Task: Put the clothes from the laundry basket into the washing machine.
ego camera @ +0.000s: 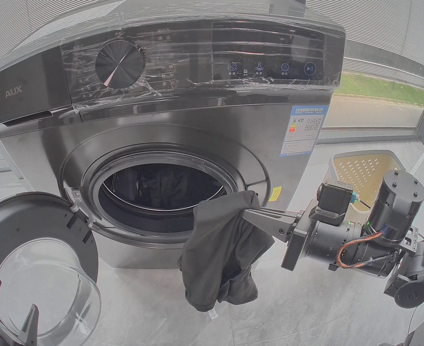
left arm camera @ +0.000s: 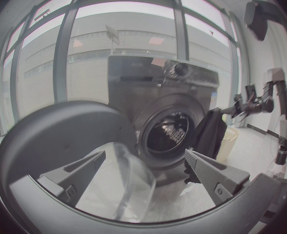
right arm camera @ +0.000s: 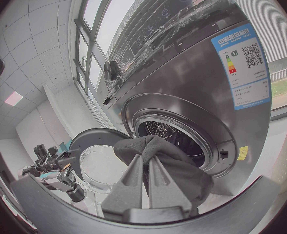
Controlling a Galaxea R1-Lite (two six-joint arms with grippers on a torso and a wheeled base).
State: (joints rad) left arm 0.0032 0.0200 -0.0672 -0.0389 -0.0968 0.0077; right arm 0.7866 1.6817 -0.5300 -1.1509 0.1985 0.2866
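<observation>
Right gripper clamped on a dark garment, which hangs off the floor just in front of the washer opening, at its lower right rim. Left gripper released, fingers apart, low by the open door. Basket beside washer, right.

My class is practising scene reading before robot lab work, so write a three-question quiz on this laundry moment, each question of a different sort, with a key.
1. True or false: the washing machine's door is shut.
2. The dark garment is: A) inside the drum; B) hanging from the right gripper before the drum opening; C) lying on the floor.
3. On which side of the machine, by the robot's own sides, does the laundry basket stand?
Key: 1 false, it stands open; 2 B; 3 its right.
</observation>
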